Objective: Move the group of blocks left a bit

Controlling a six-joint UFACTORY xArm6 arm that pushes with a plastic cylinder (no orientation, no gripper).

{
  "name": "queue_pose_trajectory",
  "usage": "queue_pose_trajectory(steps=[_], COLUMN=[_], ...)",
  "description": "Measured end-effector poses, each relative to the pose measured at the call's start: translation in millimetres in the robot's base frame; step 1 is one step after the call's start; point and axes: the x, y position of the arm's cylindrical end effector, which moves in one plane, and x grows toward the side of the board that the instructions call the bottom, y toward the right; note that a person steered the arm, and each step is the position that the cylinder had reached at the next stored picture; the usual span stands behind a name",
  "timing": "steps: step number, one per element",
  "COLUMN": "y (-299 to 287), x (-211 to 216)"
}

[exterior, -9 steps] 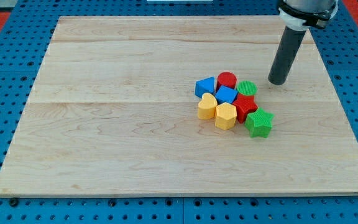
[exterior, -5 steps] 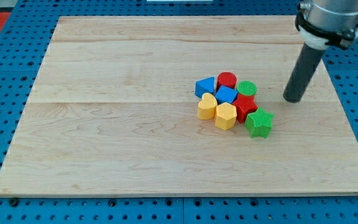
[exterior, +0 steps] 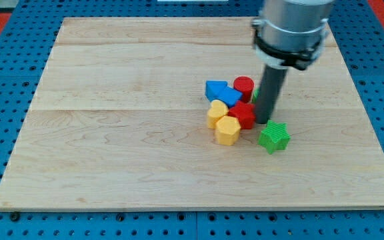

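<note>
A wooden tabletop (exterior: 112, 133) holds a tight cluster of small coloured blocks right of centre. My tip (exterior: 264, 122) stands at the cluster's right edge, touching or just beside the red star block (exterior: 244, 115), with a green star block (exterior: 274, 137) just below it, slightly apart from the rest. There are no fingers on this rod, so nothing opens or closes. To shift the group well, I judge the tip should push steadily toward the view's left through the cluster's middle, then gather the green star. Visible count: two red, including a red cylinder (exterior: 243, 86); two blue (exterior: 220, 92); two yellow (exterior: 223, 123); two green, one a cylinder partly hidden behind the rod.
</note>
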Motion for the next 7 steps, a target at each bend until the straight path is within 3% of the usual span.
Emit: queue_pose_trajectory(steps=[1,6,7], y=[-46,-43,-15], x=[-24,-26,-26])
